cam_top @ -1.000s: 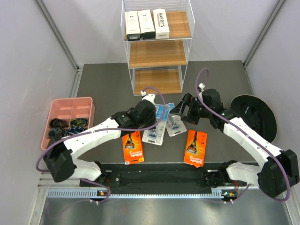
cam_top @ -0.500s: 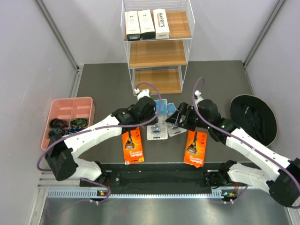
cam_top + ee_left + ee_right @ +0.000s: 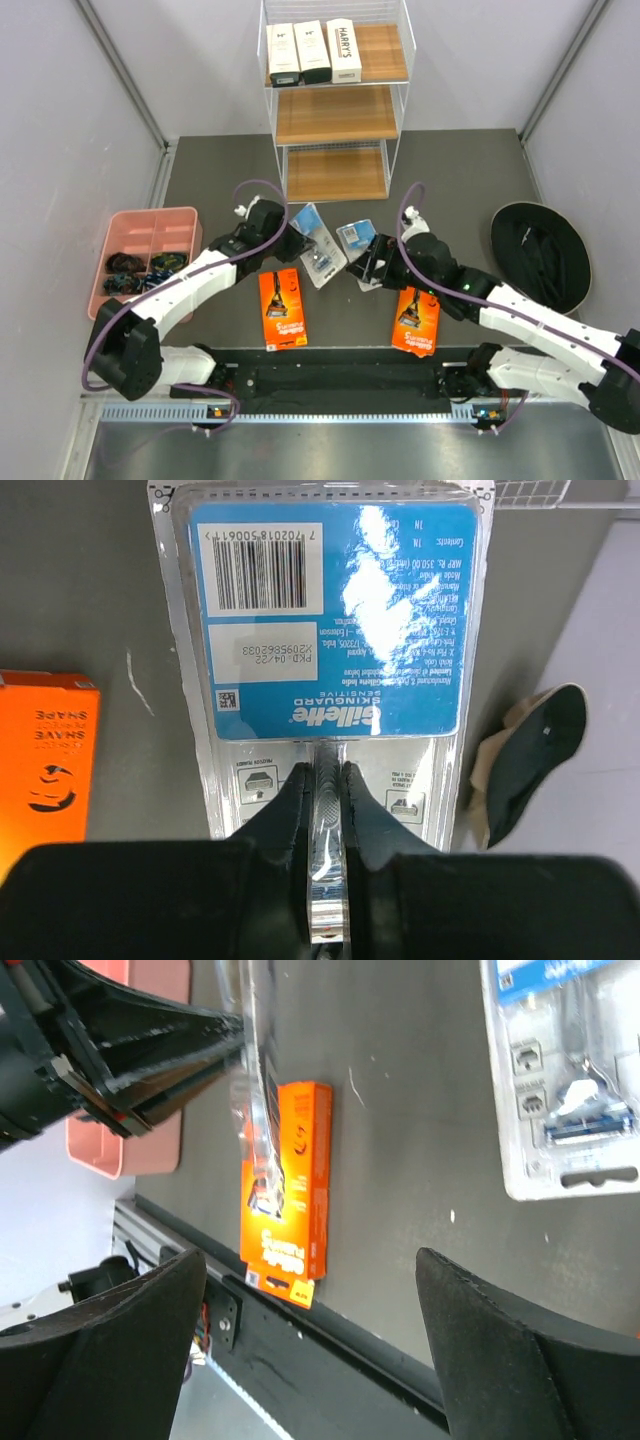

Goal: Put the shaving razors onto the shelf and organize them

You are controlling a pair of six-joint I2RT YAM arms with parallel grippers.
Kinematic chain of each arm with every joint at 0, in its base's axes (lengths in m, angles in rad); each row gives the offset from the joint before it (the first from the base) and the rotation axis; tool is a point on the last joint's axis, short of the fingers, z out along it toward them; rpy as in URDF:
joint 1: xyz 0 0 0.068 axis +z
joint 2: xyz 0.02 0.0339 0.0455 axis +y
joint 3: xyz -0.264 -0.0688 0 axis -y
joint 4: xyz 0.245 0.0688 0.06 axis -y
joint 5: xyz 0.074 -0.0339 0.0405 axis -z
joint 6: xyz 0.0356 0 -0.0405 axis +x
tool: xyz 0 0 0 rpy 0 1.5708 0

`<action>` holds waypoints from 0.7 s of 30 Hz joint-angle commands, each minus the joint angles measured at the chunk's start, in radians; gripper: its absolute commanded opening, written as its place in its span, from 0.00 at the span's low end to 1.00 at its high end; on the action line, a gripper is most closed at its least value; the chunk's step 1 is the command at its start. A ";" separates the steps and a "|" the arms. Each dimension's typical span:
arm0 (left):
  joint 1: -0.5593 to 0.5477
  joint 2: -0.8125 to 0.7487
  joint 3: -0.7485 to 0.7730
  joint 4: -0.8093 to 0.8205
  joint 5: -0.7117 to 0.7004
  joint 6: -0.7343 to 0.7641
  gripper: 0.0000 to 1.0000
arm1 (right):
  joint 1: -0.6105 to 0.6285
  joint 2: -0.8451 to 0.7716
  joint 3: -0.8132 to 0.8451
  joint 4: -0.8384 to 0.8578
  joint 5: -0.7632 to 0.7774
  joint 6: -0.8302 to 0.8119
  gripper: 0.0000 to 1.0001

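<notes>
While the left tool [image 3: 326, 780] is clamped tight on the middle of a blue-clear blister pack [image 3: 325, 630], its two fingers [image 3: 290, 810] are pressed together with only the pack's raised plastic ridge between them. The printed blue back of the pack, with its barcode, faces the left wrist camera. From above, this pack sits left of centre over the bench [image 3: 220, 180], its free end angled toward the shelf [image 3: 335, 115]. In the right wrist view it shows edge-on.

The right tool [image 3: 372, 262] stands with its fingers [image 3: 110, 1350] spread wide apart and nothing between them. It sits right of centre, just beside the second blister pack [image 3: 352, 237], which lies flat on the bench with the razor showing. The tool does not touch that pack.

One orange card [image 3: 282, 308] lies flat near the bench's front edge, left of centre. The second orange card [image 3: 417, 316] lies to its right, partly under the right arm.

Three white boxes [image 3: 312, 50] stand side by side on the left part of the shelf's top tier, the rightmost marked HARRY'S. A pink tray [image 3: 150, 222] sits at the left of the bench, and a dark round object [image 3: 540, 250] at the right.
</notes>
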 commanded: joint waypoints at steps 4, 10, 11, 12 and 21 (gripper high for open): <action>0.063 -0.045 -0.075 0.268 0.208 -0.174 0.00 | 0.075 0.091 0.030 0.129 0.092 -0.030 0.79; 0.089 -0.025 -0.103 0.299 0.288 -0.195 0.00 | 0.103 0.204 0.074 0.168 0.099 -0.050 0.75; 0.089 -0.026 -0.102 0.325 0.291 -0.191 0.00 | 0.103 0.217 0.084 0.169 0.099 -0.049 0.75; 0.089 -0.025 -0.101 0.325 0.294 -0.188 0.00 | 0.103 0.226 0.093 0.172 0.102 -0.050 0.74; 0.095 -0.025 -0.119 0.330 0.306 -0.189 0.00 | 0.103 0.290 0.157 0.211 0.054 -0.081 0.66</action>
